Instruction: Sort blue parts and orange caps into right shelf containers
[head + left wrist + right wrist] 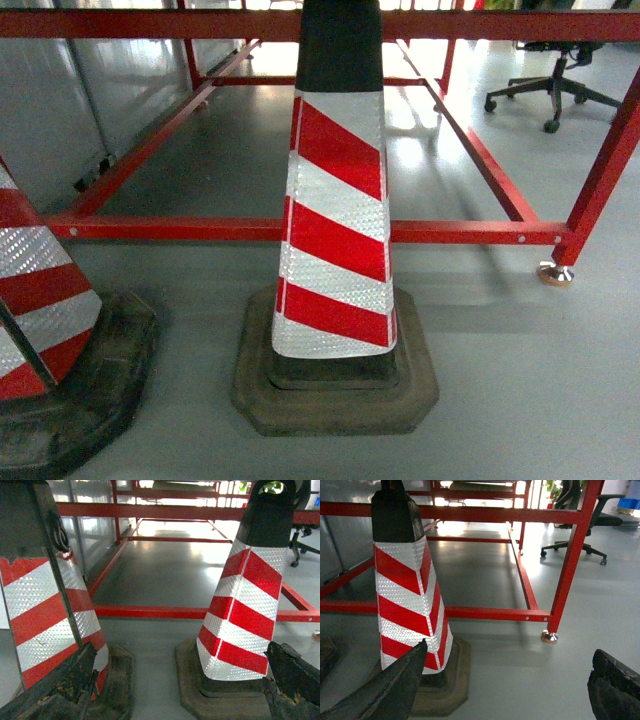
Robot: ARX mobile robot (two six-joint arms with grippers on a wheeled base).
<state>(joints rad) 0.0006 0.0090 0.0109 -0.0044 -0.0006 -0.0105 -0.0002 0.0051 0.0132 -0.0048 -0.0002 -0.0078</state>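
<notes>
No blue parts, orange caps or right shelf containers show in any view. My left gripper is open, its dark worn fingers wide apart low over the grey floor, framing two red-and-white traffic cones. My right gripper is open too, with bare floor between its fingers. Neither gripper holds anything. The head view shows no gripper.
A striped cone on a black base stands straight ahead, with another cone at the left. Behind them runs a low red steel frame with a foot. An office chair stands far right. A far blue patch is unidentifiable.
</notes>
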